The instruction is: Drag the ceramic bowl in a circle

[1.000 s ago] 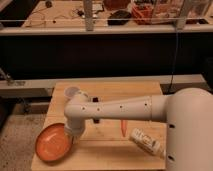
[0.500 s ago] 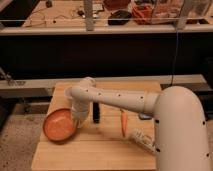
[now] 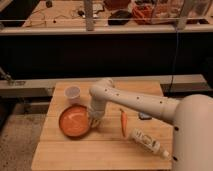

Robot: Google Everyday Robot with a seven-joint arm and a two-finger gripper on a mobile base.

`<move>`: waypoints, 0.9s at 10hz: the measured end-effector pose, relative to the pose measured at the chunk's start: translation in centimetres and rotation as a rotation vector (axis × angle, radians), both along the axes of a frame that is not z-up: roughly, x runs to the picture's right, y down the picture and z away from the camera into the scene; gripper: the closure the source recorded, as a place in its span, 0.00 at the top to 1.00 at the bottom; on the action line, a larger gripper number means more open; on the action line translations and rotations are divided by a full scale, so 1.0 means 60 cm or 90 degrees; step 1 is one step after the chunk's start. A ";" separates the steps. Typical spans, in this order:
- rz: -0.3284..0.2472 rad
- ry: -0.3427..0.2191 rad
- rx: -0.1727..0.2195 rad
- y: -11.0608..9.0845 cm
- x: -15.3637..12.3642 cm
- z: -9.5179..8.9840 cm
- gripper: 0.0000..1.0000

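Start at the left of the wooden table (image 3: 60, 155): the ceramic bowl (image 3: 75, 121) sits flat on the left half, no longer down by the near-left corner where it lies a second ago. Across the last second it travels first toward 12 o'clock and then toward 3 o'clock, which you can read as the opening arc of a clockwise circle. At 12 o'clock from the bowl stands the small white cup (image 3: 73, 92), unmoved in all that time; it is now near the bowl's far rim but apart from it, so watch that gap if the arc keeps bulging that way. Next comes the gripper (image 3: 94, 120), down at the bowl's 3 o'clock rim and touching it, hanging from the white arm (image 3: 131, 101) that reaches in from the right. The gripper is clamped on the rim, not merely pressed against it. At 3 o'clock from the gripper lies the carrot (image 3: 124, 122), and at 4 o'clock the bottle (image 3: 147, 142) on its side; both crowd the right side of the circle that remains to be drawn
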State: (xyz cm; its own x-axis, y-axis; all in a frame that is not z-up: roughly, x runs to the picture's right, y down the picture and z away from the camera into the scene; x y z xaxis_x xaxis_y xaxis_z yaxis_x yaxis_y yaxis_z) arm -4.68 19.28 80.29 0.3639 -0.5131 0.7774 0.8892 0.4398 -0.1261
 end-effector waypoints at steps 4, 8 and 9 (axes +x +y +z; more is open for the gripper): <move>-0.030 -0.047 0.032 0.075 0.037 -0.094 0.00; -0.103 -0.118 0.044 0.140 -0.034 -0.148 0.00; -0.125 -0.143 0.047 0.147 -0.071 -0.151 0.00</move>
State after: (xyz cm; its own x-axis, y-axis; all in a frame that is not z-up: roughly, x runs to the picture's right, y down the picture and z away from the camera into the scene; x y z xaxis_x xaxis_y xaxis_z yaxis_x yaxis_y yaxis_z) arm -8.95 28.07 71.25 0.0763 -0.6144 0.7853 0.9600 0.2579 0.1085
